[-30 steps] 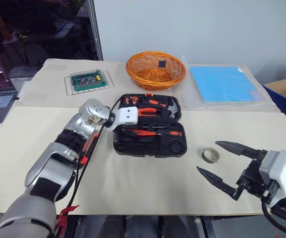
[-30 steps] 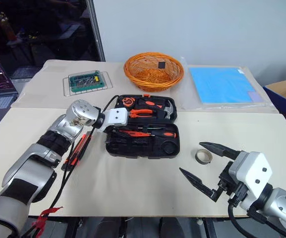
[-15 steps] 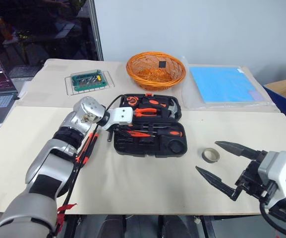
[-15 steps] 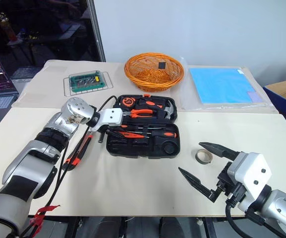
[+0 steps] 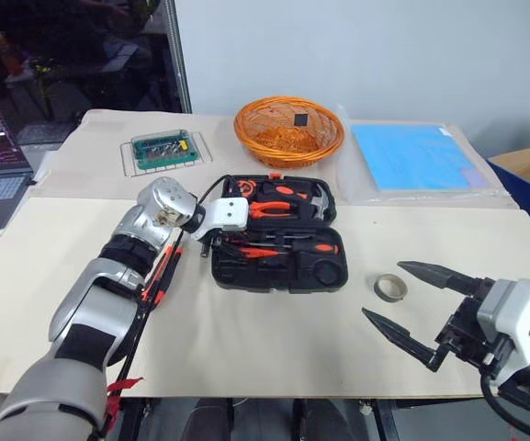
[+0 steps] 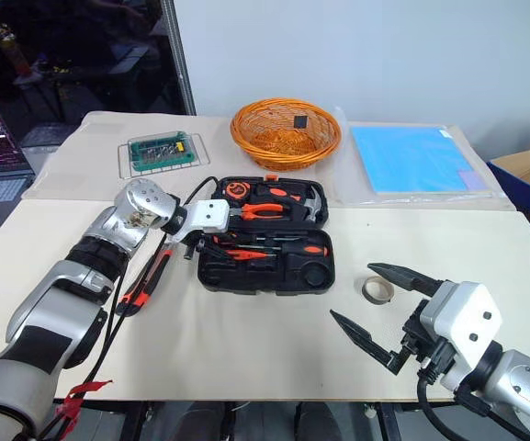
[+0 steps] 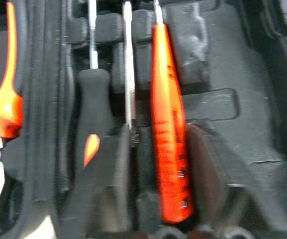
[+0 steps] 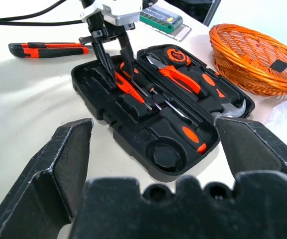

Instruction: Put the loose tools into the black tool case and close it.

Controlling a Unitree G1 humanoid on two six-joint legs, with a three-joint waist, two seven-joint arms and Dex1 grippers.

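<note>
Straddling the small all-orange tester screwdriver (image 8: 124, 85), the left gripper (image 8: 112, 60) has its two black fingers parted, one on each side of the tool and not pinching it, their tips down in the near left part of the black tool case (image 5: 338, 273). The tester lies in a recess there, beside a thin steel shaft and a black-handled screwdriver (image 7: 94, 117) in the neighbouring slots. The case lies open on the table (image 5: 246, 340), its far half holding the orange-handled pliers (image 5: 274, 208), a hammer (image 5: 318, 197) and a tape measure (image 6: 238, 190), its near half two orange-and-black screwdrivers (image 5: 292, 246) and a round empty recess. The orange-black utility knife (image 8: 51, 49) lies on the table left of the case, by the left arm. The right gripper (image 5: 413, 303) hangs wide open and empty near the table's front right, and the small grey tape roll (image 5: 390, 288) sits just beside its far finger, right of the case. Behind the case stand an orange wire basket (image 5: 288, 131), a green bit set (image 5: 161, 149) and a blue sheet (image 5: 413, 156).
</note>
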